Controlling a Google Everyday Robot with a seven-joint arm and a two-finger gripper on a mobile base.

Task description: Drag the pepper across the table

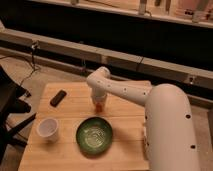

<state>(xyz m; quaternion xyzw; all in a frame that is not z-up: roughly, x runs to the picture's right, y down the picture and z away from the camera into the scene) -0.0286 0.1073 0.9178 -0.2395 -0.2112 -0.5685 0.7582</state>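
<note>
Down at the middle of the light wooden plank table (125, 150), the white arm's gripper (99, 104) is clamped tight on the small slim orange-red pepper (100, 106), which peeks out just behind the round green plate (94, 136).

Sitting on the one wooden table (70, 150) are one green plate (94, 135), one white cup (48, 128), one small dark block (58, 97) and one orange-red pepper (99, 106); one white arm is reaching down, its single gripper (98, 102) pinching at the pepper
</note>
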